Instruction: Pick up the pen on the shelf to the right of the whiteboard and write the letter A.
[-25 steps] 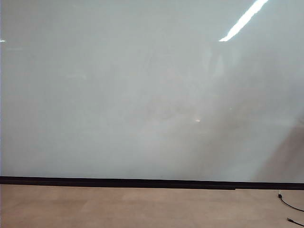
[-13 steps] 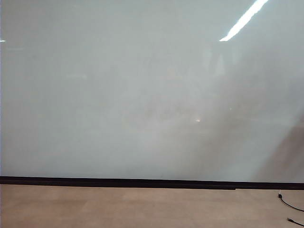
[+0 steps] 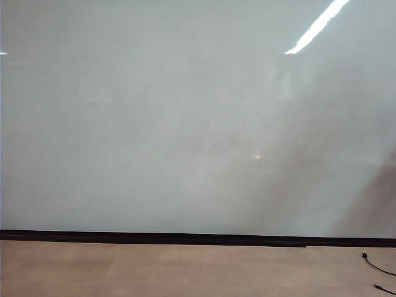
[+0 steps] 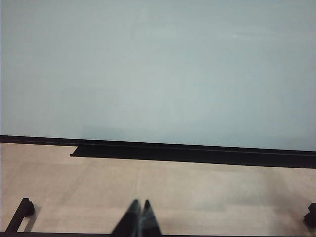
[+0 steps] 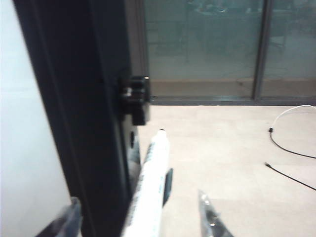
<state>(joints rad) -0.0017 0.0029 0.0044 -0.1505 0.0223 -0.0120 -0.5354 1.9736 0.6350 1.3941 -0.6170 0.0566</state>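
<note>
Whiteboard (image 3: 185, 117): large, glossy, pale grey-white; fills most of the exterior view, with a bright streak of reflected ceiling light at upper right. No writing visible on it. A thin black strip (image 3: 154, 237) runs along its lower edge, above the tan floor (image 3: 154, 269). A black cable (image 3: 377, 267) lies on the floor at the far right of that view. Neither arm appears there.

Left gripper (image 4: 139, 217): seen in its wrist view only, low over the floor and facing the board. The two dark fingertips lie together, nothing between them.

Black frame (image 5: 84, 113): dark upright edge of the board in the right wrist view, carrying a small black bracket (image 5: 136, 96).

Pen (image 5: 150, 187): slim, white, dark tip pointing away from the camera; rests just beside the black frame, below the bracket.

Right gripper (image 5: 140, 217): at the pen, its translucent fingers (image 5: 210, 217) standing apart on either side of the barrel. They do not touch the barrel yet.

Glass partition (image 5: 212, 44): background, beyond the floor.
</note>
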